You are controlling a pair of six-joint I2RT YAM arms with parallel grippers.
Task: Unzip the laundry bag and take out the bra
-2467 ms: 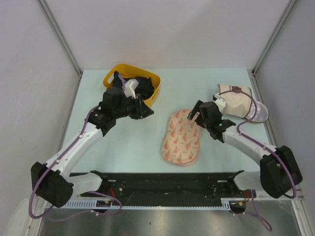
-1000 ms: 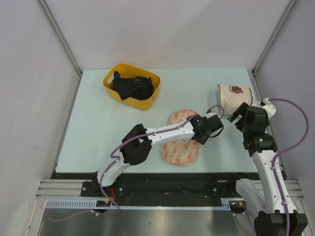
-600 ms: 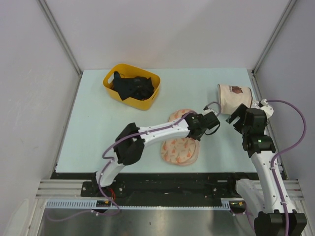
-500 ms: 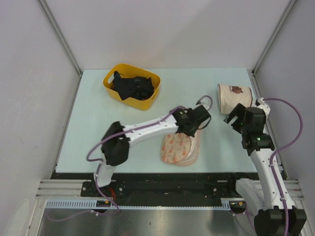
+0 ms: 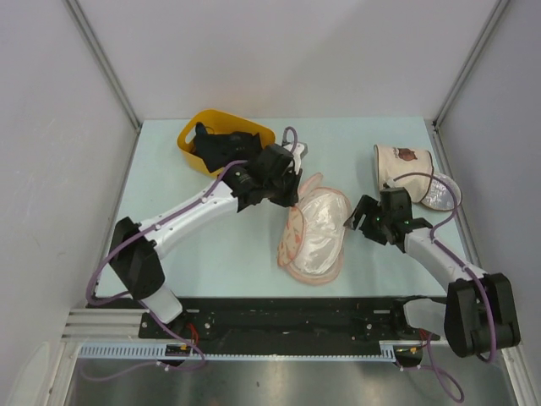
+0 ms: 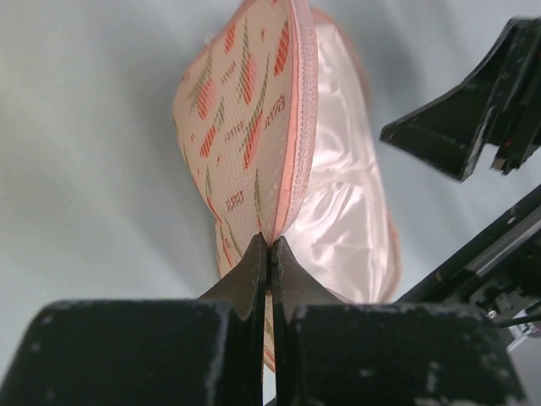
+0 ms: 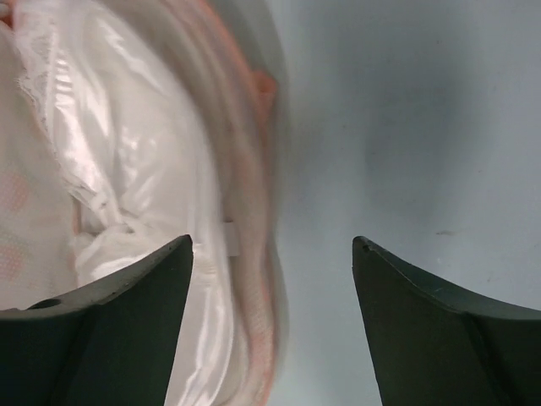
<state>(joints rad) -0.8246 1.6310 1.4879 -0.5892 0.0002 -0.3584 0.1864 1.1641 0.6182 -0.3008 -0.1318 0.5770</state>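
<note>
The laundry bag point(image 5: 293, 241) lies open mid-table, its printed lid point(image 6: 241, 127) lifted on edge at the left. The bra point(image 5: 321, 241), white and shiny, lies in the lower half. My left gripper point(image 5: 292, 199) is at the bag's far end, shut on the lid's pink zip trim point(image 6: 297, 127), as the left wrist view point(image 6: 270, 245) shows. My right gripper point(image 5: 357, 222) is open and empty just right of the bag. In the right wrist view point(image 7: 272, 243) it straddles the bag's right rim point(image 7: 254, 203), with the bra point(image 7: 127, 161) at the left.
A yellow basket point(image 5: 191, 135) of dark clothes stands at the back left, behind my left arm. A beige cylinder bag point(image 5: 404, 169) with a brown mark lies at the right, with a pale mesh piece point(image 5: 441, 196) beside it.
My left gripper has swung from the bag's right side to its far left end, lifting the lid and baring the bra. My right gripper has come in to the bag's right rim.
</note>
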